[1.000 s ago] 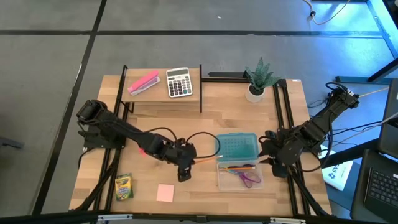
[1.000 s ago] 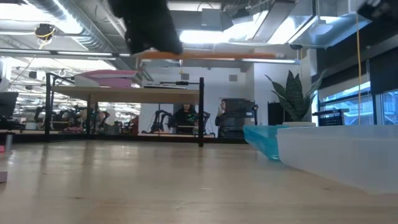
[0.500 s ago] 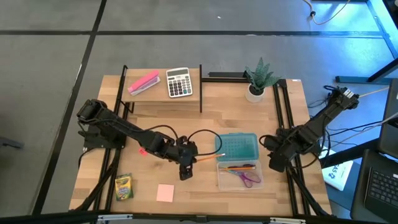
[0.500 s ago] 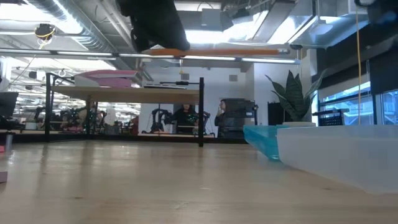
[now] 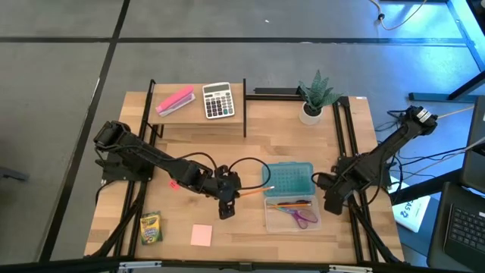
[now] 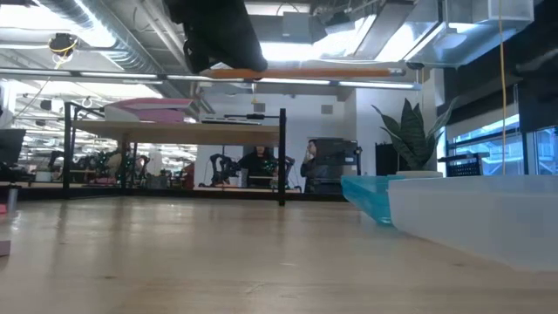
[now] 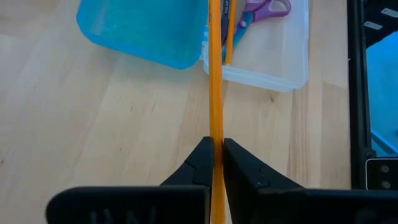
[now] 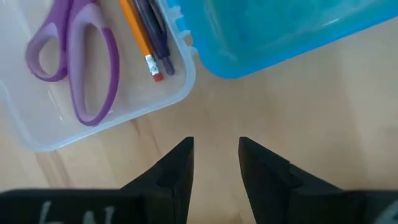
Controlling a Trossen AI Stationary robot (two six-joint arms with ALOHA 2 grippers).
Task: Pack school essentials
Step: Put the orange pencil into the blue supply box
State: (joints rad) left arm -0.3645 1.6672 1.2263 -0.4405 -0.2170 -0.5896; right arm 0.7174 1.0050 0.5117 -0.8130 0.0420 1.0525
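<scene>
An orange pencil [image 7: 216, 81] is pinched in the closed left gripper [image 7: 216, 152], raised above the table just left of the clear case [image 5: 274, 221] holding purple-handled scissors [image 8: 81, 59]. The right gripper [image 8: 216, 155] hangs empty, fingers parted, beside the case's right end.

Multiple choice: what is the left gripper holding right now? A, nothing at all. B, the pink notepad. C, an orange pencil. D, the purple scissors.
C: the left gripper is shut on an orange pencil, while the scissors lie in the clear box and the notepad sits on the table.
</scene>
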